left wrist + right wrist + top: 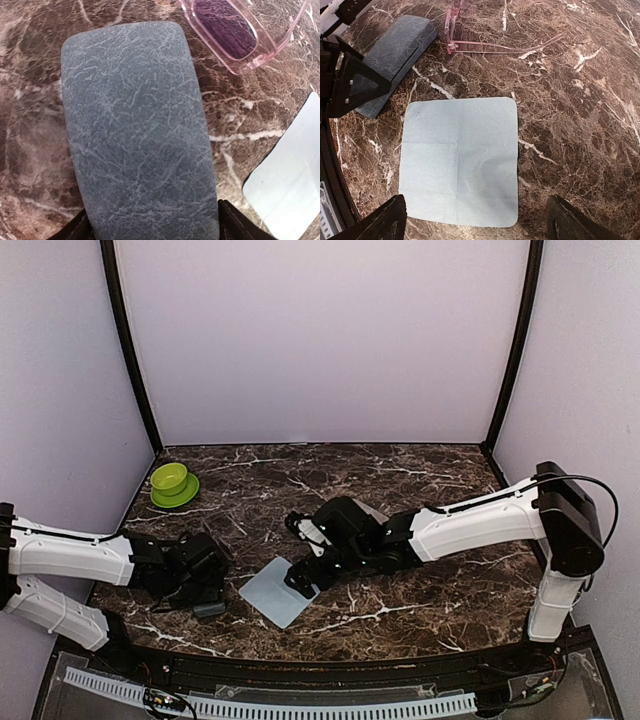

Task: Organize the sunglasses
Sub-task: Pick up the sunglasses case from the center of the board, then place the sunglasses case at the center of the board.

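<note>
The sunglasses (240,32) have a clear pink frame and purple lenses. They lie on the marble beyond a grey case (137,130), and their temples are unfolded in the right wrist view (485,42). My left gripper (152,232) straddles the near end of the case, which lies flat, with a finger against each long side. The case shows again in the top view (210,608) and the right wrist view (395,55). My right gripper (480,225) hangs open over the back right edge of a pale blue cloth (460,160), its fingertips (395,220) wide apart and holding nothing.
A green bowl (172,483) on a green saucer stands at the back left of the marble table (430,590). The cloth (275,592) lies between the two grippers. Purple walls close in the sides and back.
</note>
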